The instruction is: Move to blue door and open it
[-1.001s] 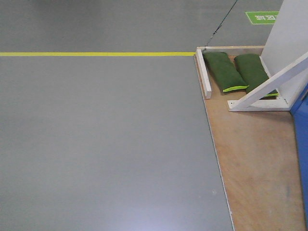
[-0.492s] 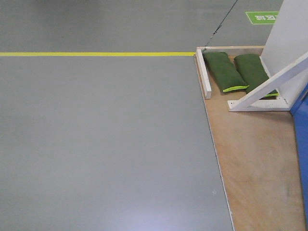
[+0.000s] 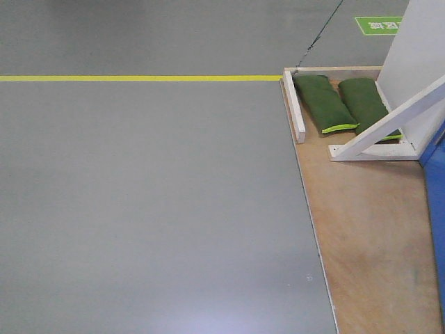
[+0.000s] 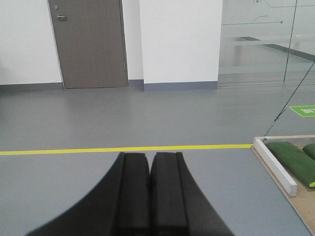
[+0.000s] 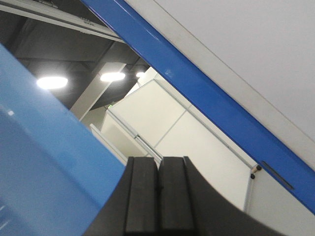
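The blue door shows as a glossy blue edge point(image 3: 437, 188) at the far right of the front view, standing on the wooden platform point(image 3: 368, 236). In the right wrist view a glossy blue panel point(image 5: 39, 167) fills the lower left, just left of my right gripper point(image 5: 158, 164). That gripper is shut with nothing between its black pads and points upward. My left gripper point(image 4: 149, 160) is also shut and empty, held low over the grey floor and facing the yellow line point(image 4: 123, 148). The door's handle and lock are out of view.
A white diagonal brace point(image 3: 389, 122) and a white panel point(image 3: 417, 49) stand at the platform's back. Two green sandbags point(image 3: 325, 103) lie beside a white batten point(image 3: 294, 104). A darker blue strip point(image 5: 206, 98) runs along a white panel overhead. A grey door point(image 4: 88, 44) is in the far wall.
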`<state>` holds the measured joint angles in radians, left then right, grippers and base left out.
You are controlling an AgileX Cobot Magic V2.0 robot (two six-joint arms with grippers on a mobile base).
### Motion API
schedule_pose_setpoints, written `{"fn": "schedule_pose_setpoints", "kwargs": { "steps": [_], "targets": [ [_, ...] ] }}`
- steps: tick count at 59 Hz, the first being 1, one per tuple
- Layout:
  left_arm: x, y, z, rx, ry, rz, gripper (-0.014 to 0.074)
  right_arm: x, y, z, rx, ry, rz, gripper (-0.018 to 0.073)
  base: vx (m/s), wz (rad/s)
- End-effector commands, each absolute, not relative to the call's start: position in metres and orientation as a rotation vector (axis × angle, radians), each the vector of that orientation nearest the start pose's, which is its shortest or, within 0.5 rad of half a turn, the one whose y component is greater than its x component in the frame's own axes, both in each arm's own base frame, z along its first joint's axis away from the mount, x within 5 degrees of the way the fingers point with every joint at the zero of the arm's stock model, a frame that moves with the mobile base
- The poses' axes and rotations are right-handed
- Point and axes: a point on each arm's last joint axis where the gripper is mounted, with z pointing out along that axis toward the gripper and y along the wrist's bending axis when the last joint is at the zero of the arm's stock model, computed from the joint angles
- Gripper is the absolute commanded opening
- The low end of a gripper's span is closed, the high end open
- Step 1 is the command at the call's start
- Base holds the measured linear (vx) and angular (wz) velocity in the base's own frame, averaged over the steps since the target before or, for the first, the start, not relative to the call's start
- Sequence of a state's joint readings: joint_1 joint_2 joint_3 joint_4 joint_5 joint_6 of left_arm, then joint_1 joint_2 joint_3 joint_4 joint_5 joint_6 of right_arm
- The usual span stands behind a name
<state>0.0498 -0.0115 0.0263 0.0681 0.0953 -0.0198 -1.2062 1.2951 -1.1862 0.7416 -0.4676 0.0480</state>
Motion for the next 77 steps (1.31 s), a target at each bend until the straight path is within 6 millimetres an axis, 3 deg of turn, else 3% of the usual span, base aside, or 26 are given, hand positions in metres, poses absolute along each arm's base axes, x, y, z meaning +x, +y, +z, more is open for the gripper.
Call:
{"fn": "schedule_pose_setpoints", "kwargs": {
  "steps": [1,11,21,38,61,70,77],
  "targets": [
    [0.054,0.003,0.214,-0.008,1.470,0.074,0.0073,0.076,-0.293,0.480,1.097,0.413,-0.648,-0.0001,0.00,0.00],
    [0.054,0.003,0.214,-0.008,1.470,0.074,0.0073,0.075,-0.328,0.492,1.106,0.409,-0.646,-0.0001,0.00,0.00],
    [0.054,0.003,0.214,-0.008,1.470,0.074,0.0073,0.075,-0.338,0.490,1.173,0.510,-0.566,-0.0001,0.00,0.00],
    [0.054,0.003,0.214,-0.008,1.470,0.074,0.0073,0.093,-0.307,0.496,1.264,0.668,-0.201,-0.0001,0.00,0.00],
    [0.054,0.003,0.214,-0.008,1.470,0.074,0.0073,0.134,-0.289,0.491,1.239,0.828,-0.028,-0.0001,0.00,0.00],
    [0.054,0.003,0.214,-0.008,1.470,0.074,0.0073,0.164,-0.265,0.496,1.188,0.893,0.113,-0.0001,-0.01,-0.03],
    [0.054,0.003,0.214,-0.008,1.470,0.074,0.0073,0.187,-0.233,0.505,1.133,0.936,0.300,-0.0001,-0.02,-0.07]
  ]
}}
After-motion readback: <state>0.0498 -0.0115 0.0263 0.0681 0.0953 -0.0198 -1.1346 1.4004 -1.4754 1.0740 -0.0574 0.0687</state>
